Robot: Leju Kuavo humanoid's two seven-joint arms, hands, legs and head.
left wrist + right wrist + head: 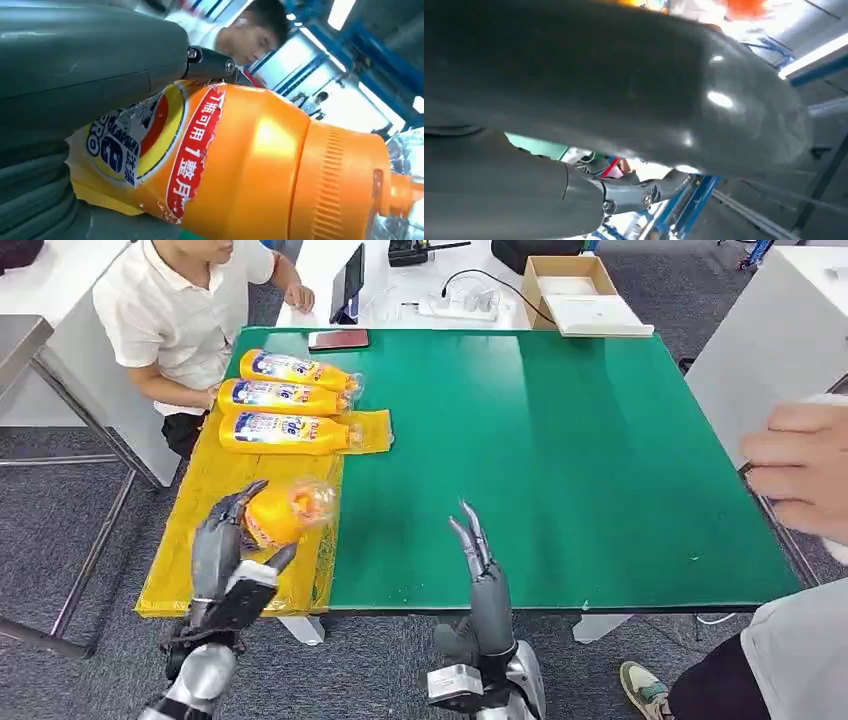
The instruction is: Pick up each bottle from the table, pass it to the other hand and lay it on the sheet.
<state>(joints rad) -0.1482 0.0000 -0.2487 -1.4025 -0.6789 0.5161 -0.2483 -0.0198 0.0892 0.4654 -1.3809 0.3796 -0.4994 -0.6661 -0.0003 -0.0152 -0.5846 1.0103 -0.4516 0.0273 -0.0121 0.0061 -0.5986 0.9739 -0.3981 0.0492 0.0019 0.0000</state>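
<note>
The left hand (232, 550) gripped the orange bottle (283, 513), fingers wrapped round its body above the yellow sheet (215, 480) to lay it beside three others, while the right hand (472, 540) hung empty, fingers straight and spread apart

held orange bottle (260, 170), red label strip reading 1瓶可用1整月, round blue logo lettering partly hidden
</note>
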